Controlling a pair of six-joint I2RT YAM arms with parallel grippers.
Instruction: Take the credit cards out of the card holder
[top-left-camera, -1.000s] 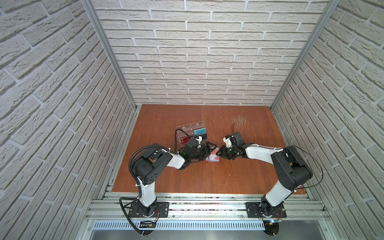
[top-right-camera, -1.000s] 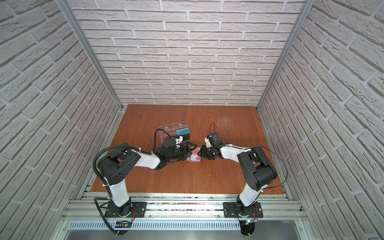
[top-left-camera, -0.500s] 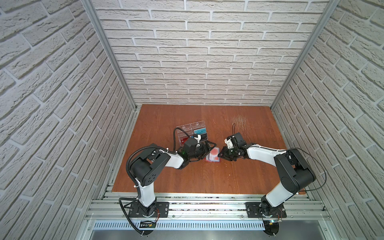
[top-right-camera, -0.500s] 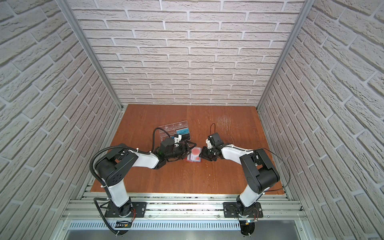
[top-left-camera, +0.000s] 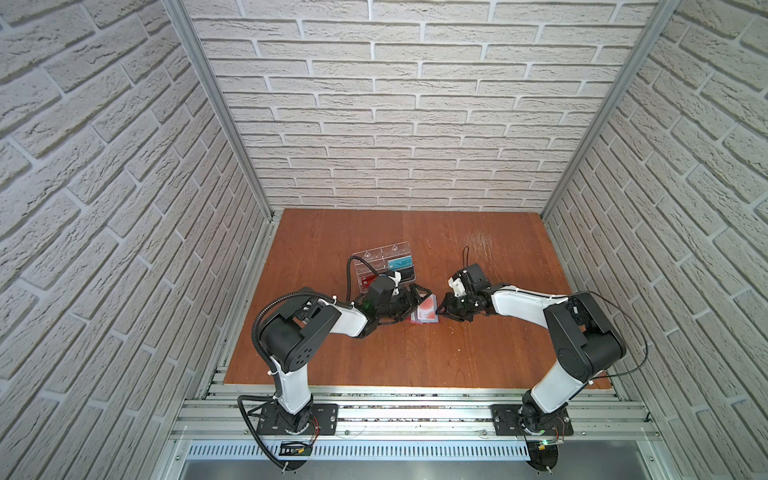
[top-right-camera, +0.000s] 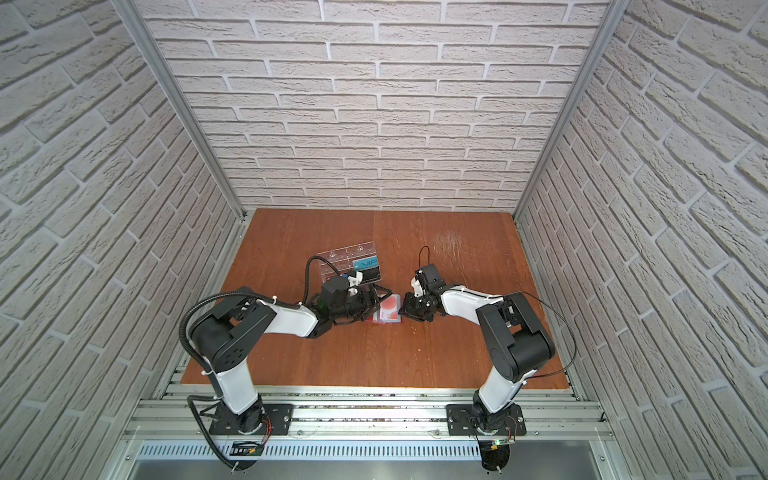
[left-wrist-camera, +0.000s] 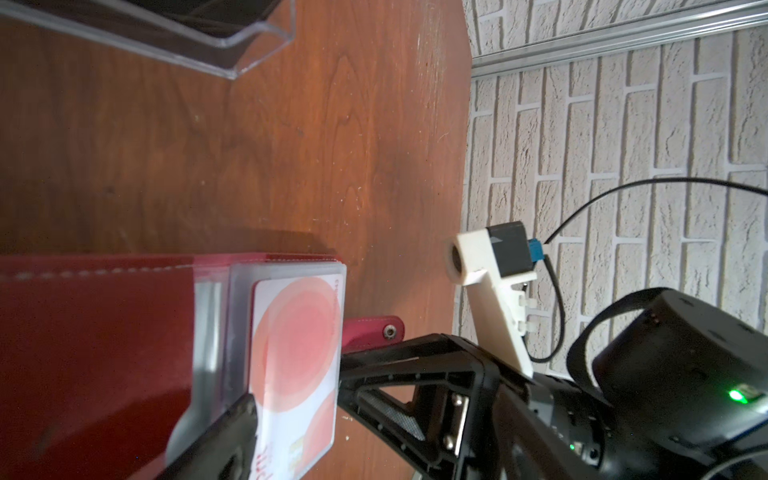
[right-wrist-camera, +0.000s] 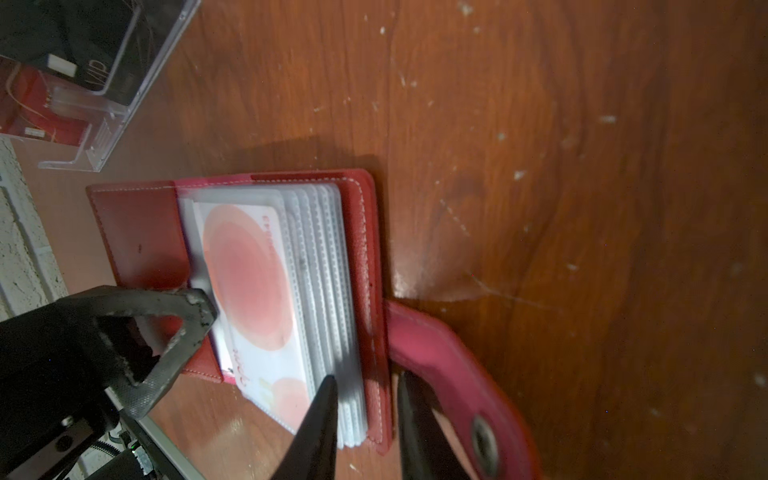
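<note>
Brown wooden tabletop (top-left-camera: 415, 353) inside white brick-pattern walls, 2 arms reaching in to meet near its middle. Clear acrylic rack (top-left-camera: 384, 264) stands behind the left arm's wrist, with the teal VIP card (top-left-camera: 401, 263) in it, already outside the holder. Red card holder (right-wrist-camera: 137, 232) lies open and flat on the tabletop between the 2 grippers, just in front of the rack. Its stack of clear sleeves (right-wrist-camera: 328, 266) faces up, and the white card with red circles (right-wrist-camera: 249, 270) sits in the top sleeve. Red snap tab (right-wrist-camera: 440, 361) sticks out flat from the holder's edge on the right arm's side. Left gripper (top-left-camera: 419, 305) has its jaws wide over the holder, 1 finger (right-wrist-camera: 183, 328) hanging above the edge of the top sleeve beside the card. Right gripper (right-wrist-camera: 363, 380) has its jaws narrow, flanking the sleeve stack and back cover edge; cannot tell if they actually pinch.
</note>
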